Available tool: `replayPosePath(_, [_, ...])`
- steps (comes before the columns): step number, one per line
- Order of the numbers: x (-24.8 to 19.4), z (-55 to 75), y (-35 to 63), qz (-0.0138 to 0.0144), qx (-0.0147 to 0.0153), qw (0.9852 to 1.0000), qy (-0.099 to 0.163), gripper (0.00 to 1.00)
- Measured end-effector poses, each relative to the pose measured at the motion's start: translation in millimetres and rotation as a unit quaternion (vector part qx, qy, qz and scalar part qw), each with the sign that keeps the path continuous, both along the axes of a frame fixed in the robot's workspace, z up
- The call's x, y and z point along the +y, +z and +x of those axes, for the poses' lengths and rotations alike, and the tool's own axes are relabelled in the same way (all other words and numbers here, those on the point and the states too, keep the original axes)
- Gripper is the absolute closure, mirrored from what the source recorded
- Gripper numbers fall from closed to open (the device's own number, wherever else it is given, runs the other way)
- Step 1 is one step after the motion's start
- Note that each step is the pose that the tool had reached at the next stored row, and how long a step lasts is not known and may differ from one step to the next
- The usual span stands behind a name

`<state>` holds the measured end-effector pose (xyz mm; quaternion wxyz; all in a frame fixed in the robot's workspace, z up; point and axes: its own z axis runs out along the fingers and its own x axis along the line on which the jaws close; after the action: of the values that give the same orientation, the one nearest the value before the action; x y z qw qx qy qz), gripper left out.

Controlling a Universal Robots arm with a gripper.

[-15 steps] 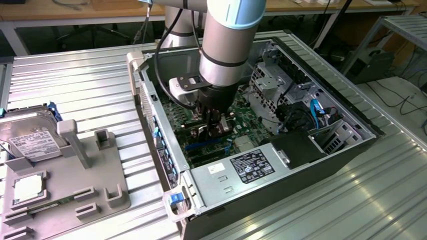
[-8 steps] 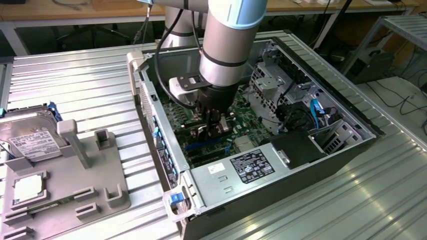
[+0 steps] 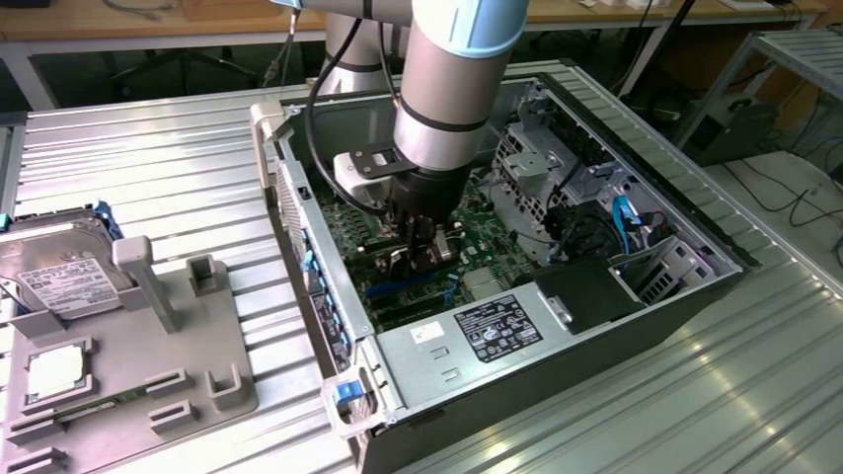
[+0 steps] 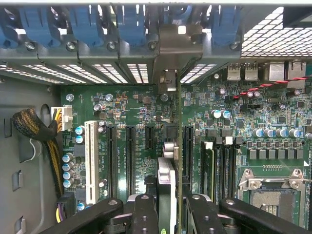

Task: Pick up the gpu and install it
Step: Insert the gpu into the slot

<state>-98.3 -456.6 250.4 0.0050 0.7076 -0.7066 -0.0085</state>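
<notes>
Far left of the exterior view, you've got the hard drive (image 3: 59, 267) and CPU chip (image 3: 55, 370) on the grey fixture (image 3: 197, 385). Centre frame, your arm (image 3: 441, 99) reaches into the open case (image 3: 619, 346). The jaws are clamped on the gpu (image 4: 179, 146), which is edge-on over the motherboard (image 4: 131, 102) with its bracket at the rear slots.

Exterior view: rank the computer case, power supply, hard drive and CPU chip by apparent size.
1. computer case
2. power supply
3. hard drive, partly hidden
4. CPU chip, plainly smallest
</notes>
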Motion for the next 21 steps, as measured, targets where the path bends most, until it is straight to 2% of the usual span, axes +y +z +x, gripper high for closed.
replayPosePath(21, [0.9, 0.0, -3.2, 0.0001, 0.0000, 1.0000, 0.000, 0.72])
